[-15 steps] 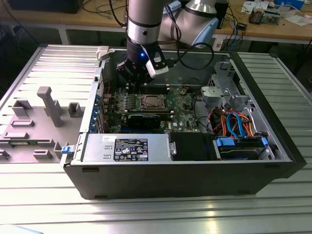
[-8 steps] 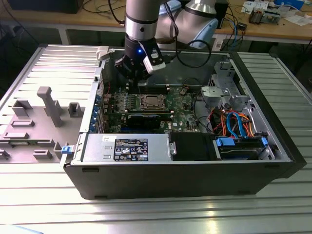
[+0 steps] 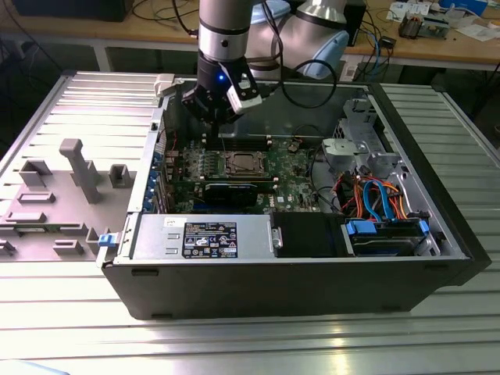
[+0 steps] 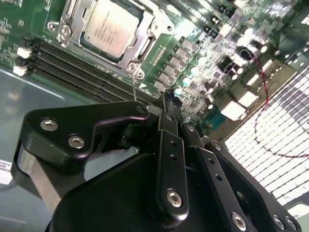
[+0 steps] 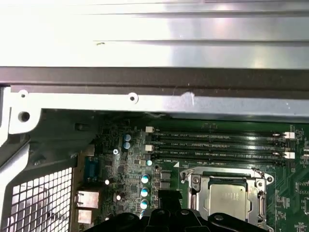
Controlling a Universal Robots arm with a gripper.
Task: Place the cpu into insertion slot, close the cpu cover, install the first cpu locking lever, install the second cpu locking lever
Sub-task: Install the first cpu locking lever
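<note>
The cpu sits in the insertion slot, the cpu cover folded down around it. One chip, one cover, four memory slots beside. The tool hangs above the board, pinched narrow, empty. Descending off-line, it could likely catch a lever and skid off.

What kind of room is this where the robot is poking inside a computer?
Probably a robotics lab or workshop. An opened computer case lies on a ridged metal table, a robot arm hangs over its green circuit board, and a wooden workbench strewn with cables stands behind.
</note>
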